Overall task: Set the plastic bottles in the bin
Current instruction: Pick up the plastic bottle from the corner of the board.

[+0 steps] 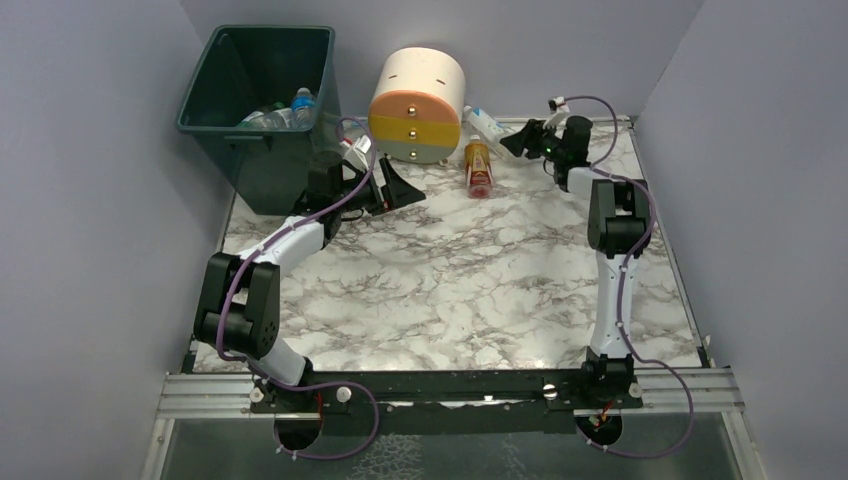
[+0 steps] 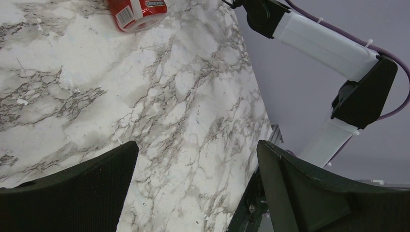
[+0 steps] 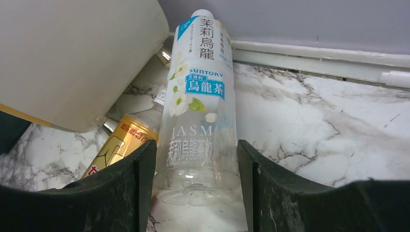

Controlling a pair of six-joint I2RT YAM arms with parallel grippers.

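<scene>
Counting from the far left corner of the table, I see the bin with several plastic bottles in it, so I judge most of the job done. My left gripper hangs just right of the bin, jaws spread wide and empty. Past the round drawer unit, two bottles are left near the far edge. An orange bottle lies flat, its long axis running near to far and its cap toward the far edge. A clear white-labelled bottle also lies flat, slanted, with its cap toward the drawer unit. My right gripper straddles its base, fingers narrow against its sides. Whether they pinch it I cannot tell.
</scene>
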